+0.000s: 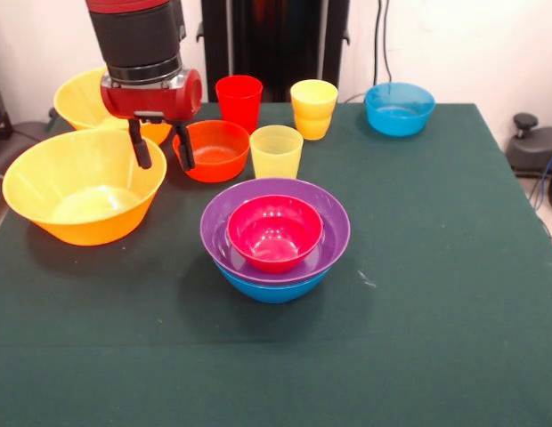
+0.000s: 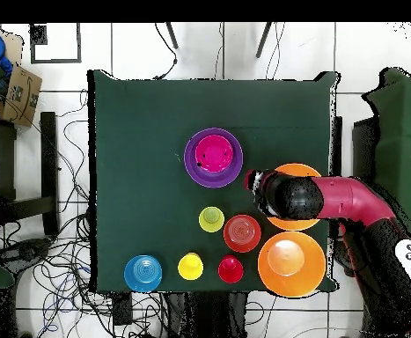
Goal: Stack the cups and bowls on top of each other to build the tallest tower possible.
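The tower stands mid-table: a pink-red bowl (image 1: 274, 233) nested in the purple bowl (image 1: 218, 222), which sits in the blue bowl (image 1: 271, 287); it also shows in the overhead view (image 2: 213, 157). My gripper (image 1: 161, 149) (image 2: 254, 183) is open and empty. It hangs between the near large yellow bowl (image 1: 80, 187) and the orange-red bowl (image 1: 218, 151) (image 2: 242, 232), left of the tower. The pale yellow cup (image 1: 276, 151) (image 2: 211, 218), the red cup (image 1: 239, 100) (image 2: 231, 268) and a yellow cup (image 1: 313, 107) (image 2: 190, 266) stand upright behind the tower.
A second large yellow bowl (image 1: 76, 98) (image 2: 291, 262) sits at the back left, partly behind the arm. A light-blue bowl (image 1: 399, 108) (image 2: 143, 273) sits at the back right corner. The green tablecloth (image 1: 436, 267) covers the table.
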`<state>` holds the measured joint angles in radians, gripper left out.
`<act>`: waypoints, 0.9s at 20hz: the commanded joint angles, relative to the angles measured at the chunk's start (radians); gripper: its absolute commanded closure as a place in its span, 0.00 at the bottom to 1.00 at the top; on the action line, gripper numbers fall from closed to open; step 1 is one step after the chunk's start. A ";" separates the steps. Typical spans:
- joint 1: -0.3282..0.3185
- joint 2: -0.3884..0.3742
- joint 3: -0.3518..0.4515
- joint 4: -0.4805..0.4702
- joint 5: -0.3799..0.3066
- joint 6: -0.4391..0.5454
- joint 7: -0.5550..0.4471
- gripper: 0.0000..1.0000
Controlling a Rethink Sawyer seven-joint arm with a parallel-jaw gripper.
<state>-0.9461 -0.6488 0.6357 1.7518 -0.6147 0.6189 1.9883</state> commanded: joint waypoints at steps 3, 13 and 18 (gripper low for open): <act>0.008 0.038 0.020 -0.030 -0.097 0.020 -0.228 0.00; 0.002 0.041 0.017 -0.014 -0.100 0.014 -0.222 0.00; 0.004 0.048 0.018 -0.023 -0.095 0.019 -0.221 0.00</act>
<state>-0.9568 -0.6463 0.6357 1.7501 -0.6149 0.6191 1.9883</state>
